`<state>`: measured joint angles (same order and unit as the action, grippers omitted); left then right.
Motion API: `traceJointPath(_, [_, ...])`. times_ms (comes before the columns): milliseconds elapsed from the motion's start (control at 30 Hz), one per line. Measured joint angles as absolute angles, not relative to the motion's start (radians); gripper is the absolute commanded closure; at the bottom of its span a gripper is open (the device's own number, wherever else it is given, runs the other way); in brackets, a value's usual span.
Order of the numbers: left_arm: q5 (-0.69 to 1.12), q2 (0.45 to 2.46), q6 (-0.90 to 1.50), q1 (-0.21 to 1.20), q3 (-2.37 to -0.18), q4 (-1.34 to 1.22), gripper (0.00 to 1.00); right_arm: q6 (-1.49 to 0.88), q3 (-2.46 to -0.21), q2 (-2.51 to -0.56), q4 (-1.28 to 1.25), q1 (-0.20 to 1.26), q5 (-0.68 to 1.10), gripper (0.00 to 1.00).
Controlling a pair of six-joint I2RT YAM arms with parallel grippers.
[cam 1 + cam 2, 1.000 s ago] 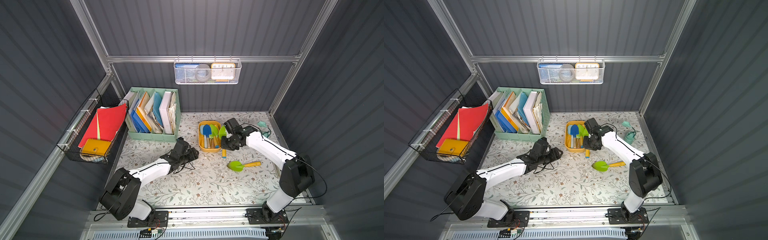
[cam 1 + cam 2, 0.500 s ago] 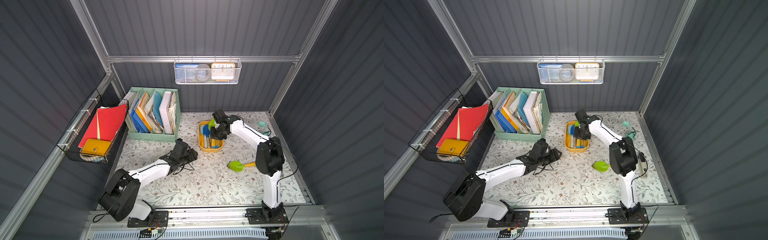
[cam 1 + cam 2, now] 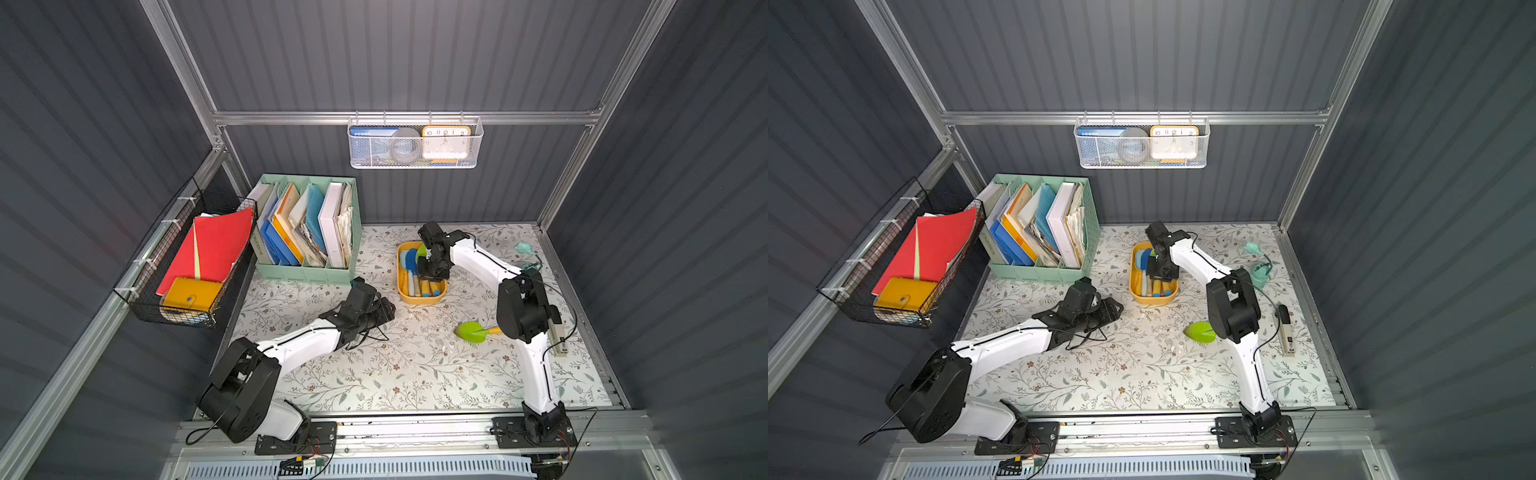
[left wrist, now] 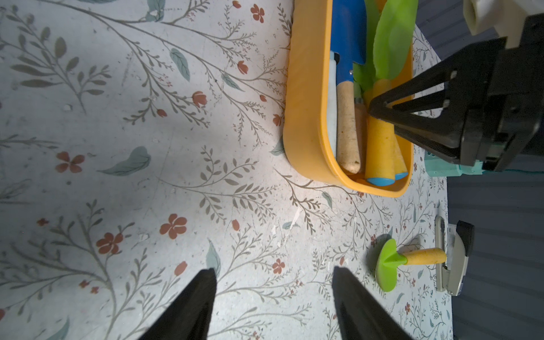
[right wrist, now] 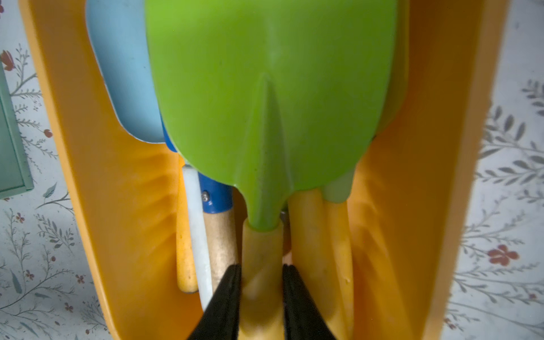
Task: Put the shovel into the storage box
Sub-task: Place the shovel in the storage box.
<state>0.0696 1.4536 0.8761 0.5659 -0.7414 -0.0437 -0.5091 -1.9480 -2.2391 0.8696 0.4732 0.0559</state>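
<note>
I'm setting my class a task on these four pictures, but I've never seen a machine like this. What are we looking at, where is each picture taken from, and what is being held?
These are two white robot arms bolted at the front of a flowery table, each ending in a two-fingered gripper. Two pictures look down from overhead; the other two come from small cameras on the arms' wrists. The right gripper grips the yellow handle of a green shovel, which lies in the orange storage box among other toy shovels. The left gripper is open and empty. On the table are another green shovel, a stapler and a mint file organizer.
</note>
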Motion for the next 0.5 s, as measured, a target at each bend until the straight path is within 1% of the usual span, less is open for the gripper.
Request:
traceJointPath(67, [0.070,1.454,0.877,0.566,-0.739,-0.046,0.32,-0.513,-1.961,-2.239,0.872,0.473,0.052,0.58])
traceJointPath(133, [0.070,1.454,0.879,0.566,-0.735,-0.045,0.32,-0.514,-1.971,-2.239,0.872,0.473,0.052,0.56])
traceJointPath(333, [0.070,1.454,0.881,0.566,-0.733,-0.046,0.32,-0.514,-1.962,-2.228,0.871,0.473,0.052,0.55])
traceJointPath(500, [0.070,1.454,0.884,0.566,-0.733,-0.049,0.32,-0.514,-1.906,-2.167,0.864,0.473,0.052,0.55])
